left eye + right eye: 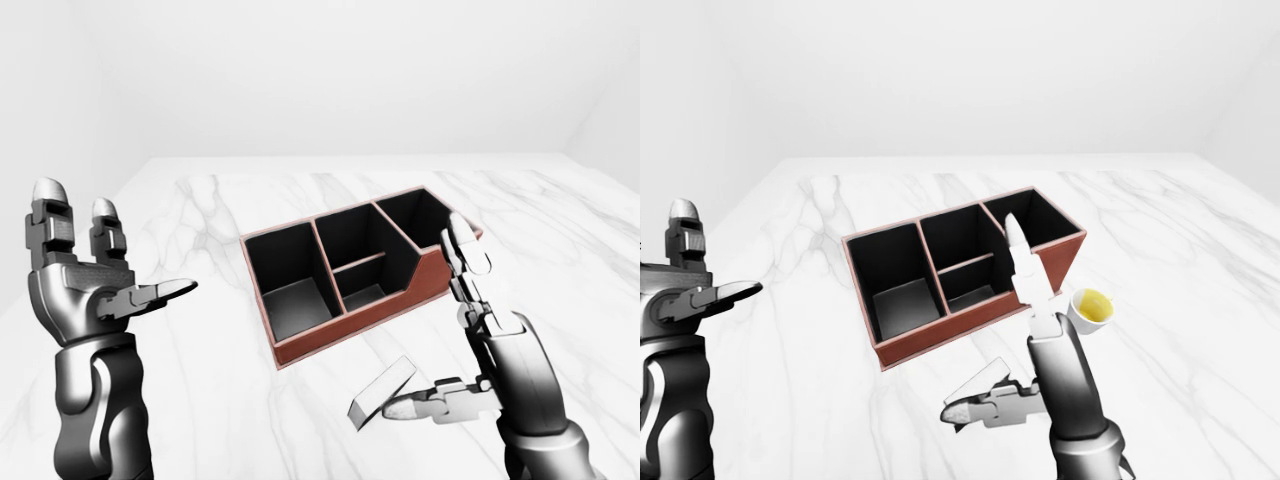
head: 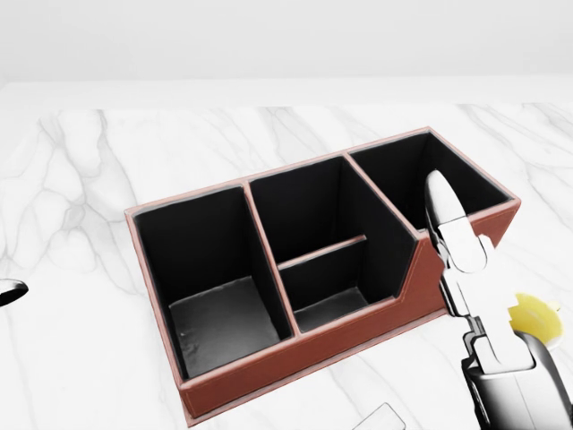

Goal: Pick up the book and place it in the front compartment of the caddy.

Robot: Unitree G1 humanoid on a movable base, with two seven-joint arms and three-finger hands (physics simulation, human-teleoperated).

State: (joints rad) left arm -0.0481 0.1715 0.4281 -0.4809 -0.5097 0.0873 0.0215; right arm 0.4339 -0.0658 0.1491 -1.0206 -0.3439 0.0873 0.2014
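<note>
Head view gives us the caddy [image 2: 313, 269] best: a reddish-brown box with black lining, lying at a slant on the white marble table [image 2: 89, 179]. It has a large compartment at the left, a middle section split by a low divider into a far and a near cell, and another compartment at the far right. We see bare black floors in the left compartment and the near middle cell; the other floors are hidden in shadow, and nothing shows above any rim.

Just right of the caddy stands a small white cup [image 1: 1089, 310] holding something yellow; in the head view our right arm covers most of it.

Our right hand [image 1: 470, 340] is raised near the caddy's near right corner, fingers spread: two point up and away, the thumb sticks out to the left. It grips nothing. The book [image 1: 383, 391], a thin grey slab, lies tilted on the table near us, close to that thumb's tip; we cannot tell whether they touch.

Our left hand [image 1: 85, 285] is held up well to the left of the caddy, fingers extended and empty.
</note>
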